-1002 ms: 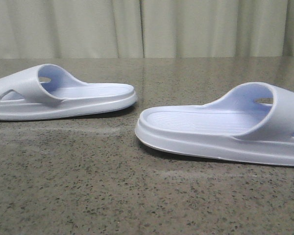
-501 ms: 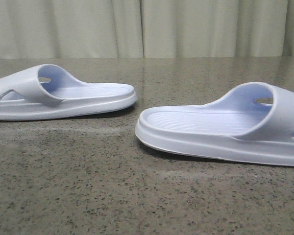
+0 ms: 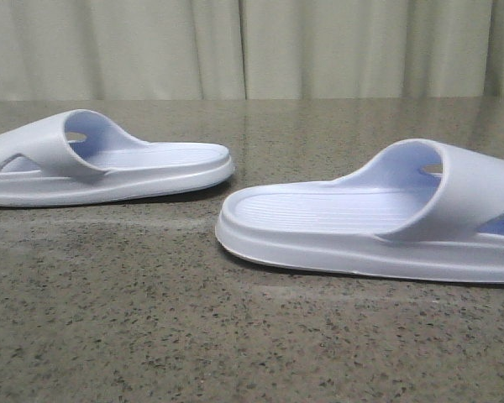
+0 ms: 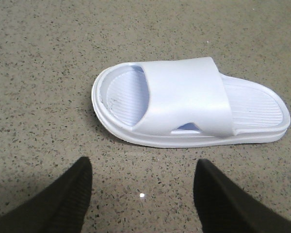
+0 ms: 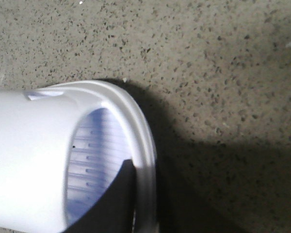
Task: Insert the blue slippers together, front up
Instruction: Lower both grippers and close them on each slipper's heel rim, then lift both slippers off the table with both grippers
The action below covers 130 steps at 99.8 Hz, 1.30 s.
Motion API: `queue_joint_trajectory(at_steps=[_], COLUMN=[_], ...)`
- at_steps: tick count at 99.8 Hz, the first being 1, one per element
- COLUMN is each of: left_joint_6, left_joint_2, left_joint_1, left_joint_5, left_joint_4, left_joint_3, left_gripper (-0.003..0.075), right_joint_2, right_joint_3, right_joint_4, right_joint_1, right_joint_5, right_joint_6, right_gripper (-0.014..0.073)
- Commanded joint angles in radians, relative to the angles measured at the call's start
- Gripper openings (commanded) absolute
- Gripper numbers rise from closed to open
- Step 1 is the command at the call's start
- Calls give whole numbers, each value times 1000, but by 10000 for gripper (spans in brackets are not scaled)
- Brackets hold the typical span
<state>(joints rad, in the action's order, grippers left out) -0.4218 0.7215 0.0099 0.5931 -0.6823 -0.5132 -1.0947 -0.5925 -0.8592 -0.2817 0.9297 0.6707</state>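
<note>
Two unmarked pale slippers, left (image 3: pixel 101 159) and right (image 3: pixel 378 222), are laid apart on the speckled worktop (image 3: pixel 151 336); left fingers (image 4: pixel 63 199) are spread, right fingers' (image 5: pixel 109 201) state cannot be told.

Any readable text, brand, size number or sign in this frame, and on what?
None. The left slipper and the right slipper show only plain moulded ribs and cut-outs, with no logo or size mark visible. The speckled table and the curtain carry no writing either.
</note>
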Motion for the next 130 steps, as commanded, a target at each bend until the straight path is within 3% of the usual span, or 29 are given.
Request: queue_joint_trajectory(at_steps=[1,41,80,99,130], left_joint_6=[-1,-11,-362,-450,-468], left_joint_2=[5,240,513,605,718], left_joint_1=[-7,16,263,277,277], left_joint_5=[-36,-3,274,317,366], left_joint_4=[-37,-121,-530,-585,-568], left_joint_3=[-37,-160,-241,-268,-327], left_gripper=[403,403,403,403,390], right_joint_2=[10,12,12,12,12], right_joint_3=[-30,-30,-30,-30,-30], right_joint_4=[-46,-59,-75,-91,-92], right_joint_1=[-6,-6,-6,-6,-6], right_joint_5=[14,-16,-31,-35,-41], right_joint_6=[18,18,20,39,43], right_gripper=[-104,-104,-107,-107,-107])
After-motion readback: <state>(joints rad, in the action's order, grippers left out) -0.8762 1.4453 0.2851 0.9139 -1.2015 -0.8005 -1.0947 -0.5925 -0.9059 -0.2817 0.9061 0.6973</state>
